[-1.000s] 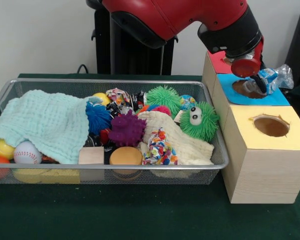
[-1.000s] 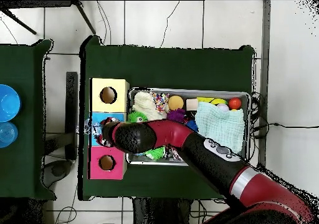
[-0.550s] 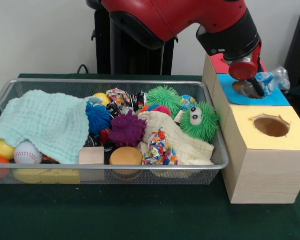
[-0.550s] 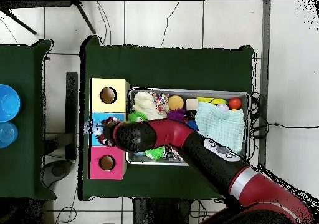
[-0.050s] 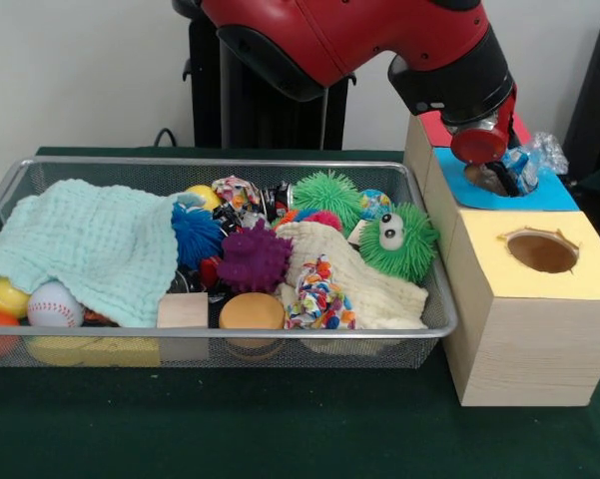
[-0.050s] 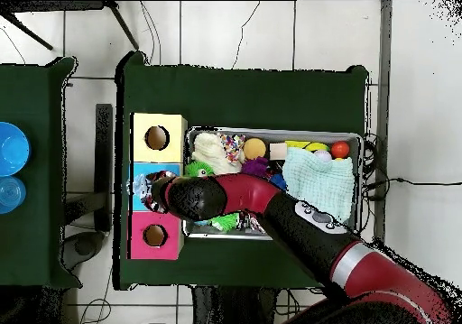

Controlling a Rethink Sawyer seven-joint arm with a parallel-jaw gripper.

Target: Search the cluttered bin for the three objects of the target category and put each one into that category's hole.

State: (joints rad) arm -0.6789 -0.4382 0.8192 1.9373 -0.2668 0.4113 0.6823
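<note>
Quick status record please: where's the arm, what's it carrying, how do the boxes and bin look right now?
arm: over the blue-topped box, the middle of three
gripper: at that box's hole; jaws hidden, state unclear
item at gripper: crinkly clear plastic wrapper, lying partly over the blue hole's edge
yellow-topped box: hole shows empty
red-topped box: mostly in view from overhead, hole showing
wire bin: full; mint cloth, green fuzzy toy with eyes, purple spiky ball, baseball
</note>
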